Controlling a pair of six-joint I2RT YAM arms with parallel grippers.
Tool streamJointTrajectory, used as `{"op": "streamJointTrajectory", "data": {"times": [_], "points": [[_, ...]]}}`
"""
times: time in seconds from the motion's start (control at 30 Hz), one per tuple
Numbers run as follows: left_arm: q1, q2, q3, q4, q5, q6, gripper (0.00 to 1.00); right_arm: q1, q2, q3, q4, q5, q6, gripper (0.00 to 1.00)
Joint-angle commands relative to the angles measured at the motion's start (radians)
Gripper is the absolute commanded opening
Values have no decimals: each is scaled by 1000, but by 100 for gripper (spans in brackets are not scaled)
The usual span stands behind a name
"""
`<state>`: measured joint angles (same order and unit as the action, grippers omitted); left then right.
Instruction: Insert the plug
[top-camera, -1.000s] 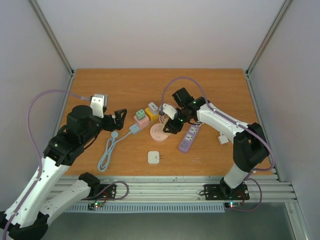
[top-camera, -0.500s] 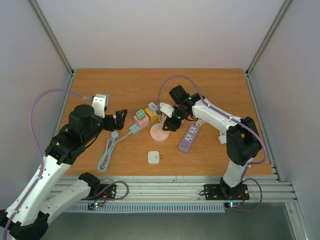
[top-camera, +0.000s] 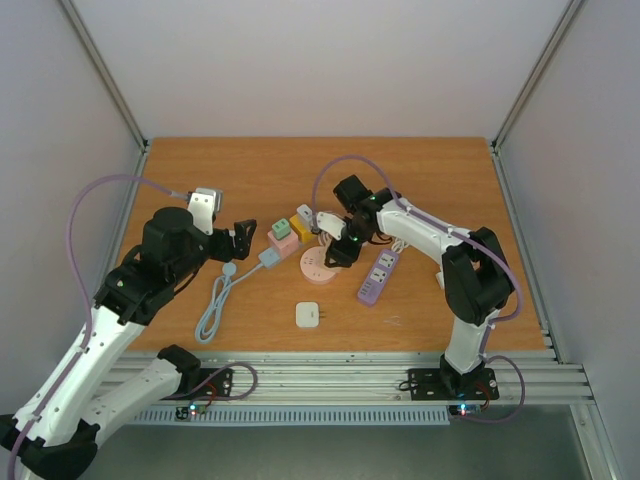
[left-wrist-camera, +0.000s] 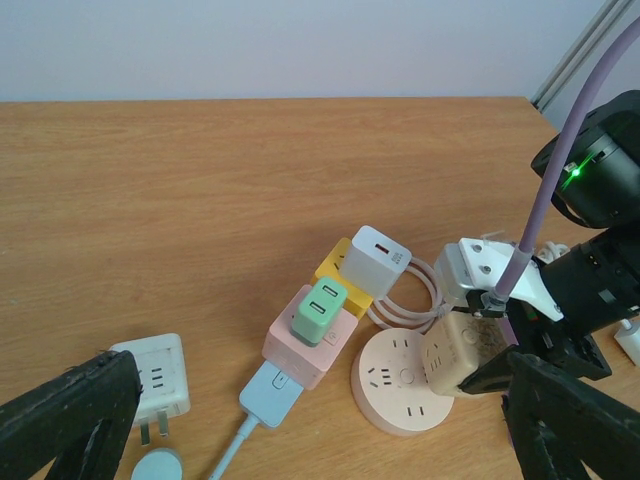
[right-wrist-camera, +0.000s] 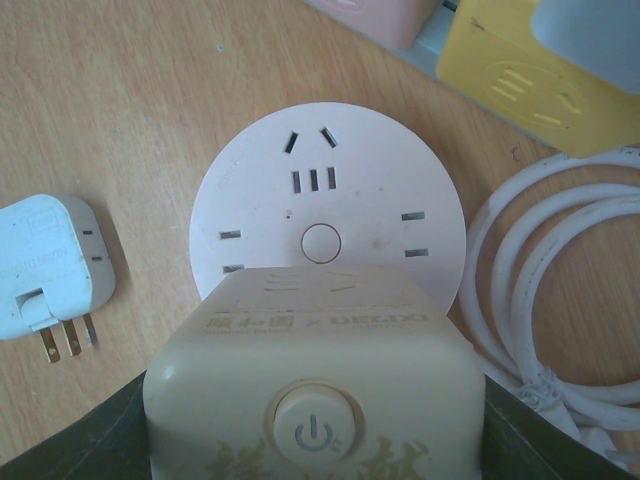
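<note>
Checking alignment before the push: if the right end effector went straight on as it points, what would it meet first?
The round pink socket: the right end effector holds a beige adapter over its edge, though the gap is unclear.

I'm looking into a lab test cell; plain grey panels and aluminium rails box my wooden bench.

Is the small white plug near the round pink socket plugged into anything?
No: the white plug lies loose on the table beside the round pink socket, its prongs bare.
</note>
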<state>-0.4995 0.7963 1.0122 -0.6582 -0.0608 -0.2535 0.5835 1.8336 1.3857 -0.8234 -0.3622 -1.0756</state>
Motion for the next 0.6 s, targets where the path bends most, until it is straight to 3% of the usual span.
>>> {"op": "streamJointTrajectory", "data": {"times": [0.0,0.57], "points": [[3,-3,0,5,-19,17,100,16,24,23,-3,40,-14,26],[2,-2,-3,4,-24,22,99,16,6,29,-10,108,-19,23]]}}
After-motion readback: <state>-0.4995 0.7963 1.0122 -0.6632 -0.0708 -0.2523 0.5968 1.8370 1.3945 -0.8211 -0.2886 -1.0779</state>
